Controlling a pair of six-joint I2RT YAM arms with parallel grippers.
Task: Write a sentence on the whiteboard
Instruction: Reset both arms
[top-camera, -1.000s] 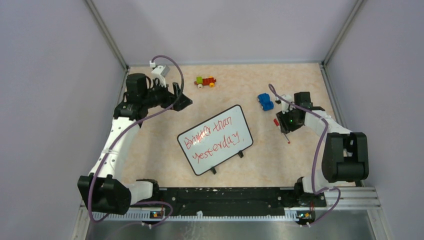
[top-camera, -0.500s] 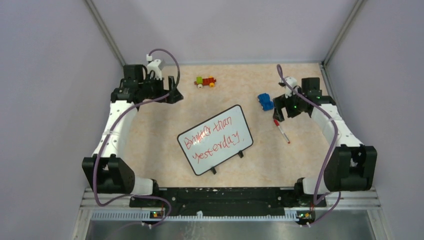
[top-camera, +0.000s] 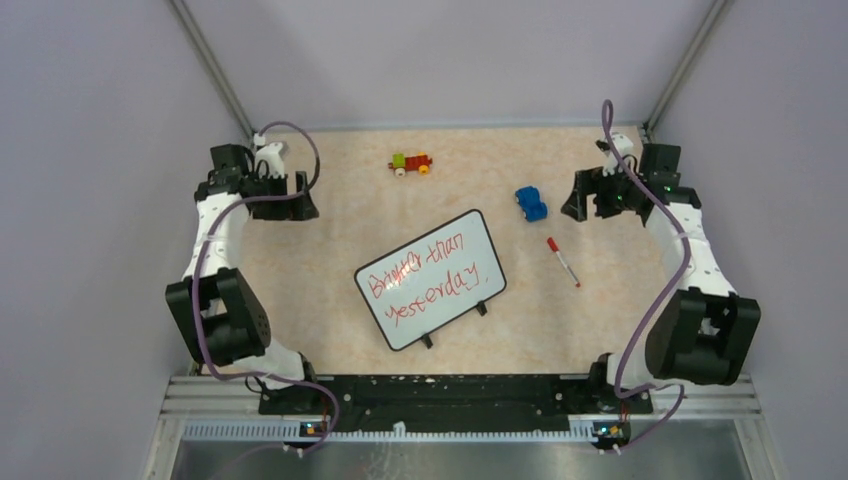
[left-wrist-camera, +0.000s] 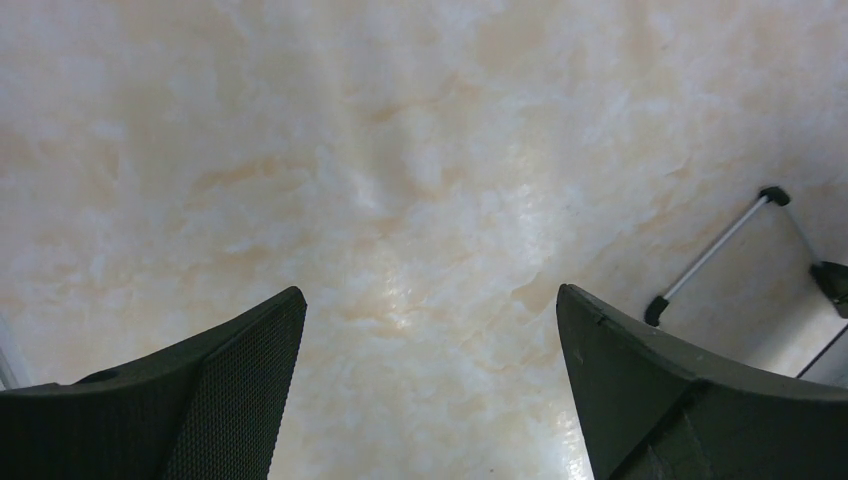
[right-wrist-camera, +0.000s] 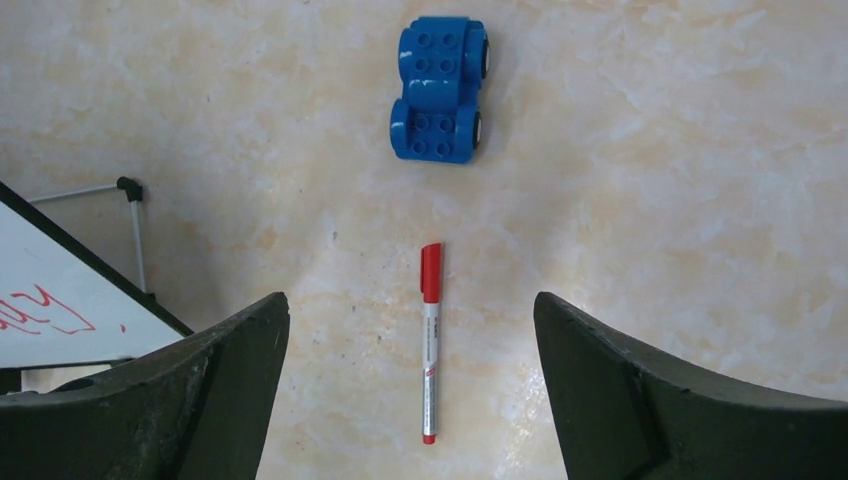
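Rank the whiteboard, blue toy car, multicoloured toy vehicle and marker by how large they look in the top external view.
1. The whiteboard, clearly largest.
2. The blue toy car and multicoloured toy vehicle: too alike to rank.
3. The marker: long, but so thin it covers least.

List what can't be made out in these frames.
- Top view: the sentence, first word too small and smudged to read surely.
- Right wrist: the whiteboard, cut off by the left edge; only a few red strokes show.
- Right wrist: print on the marker, too small.
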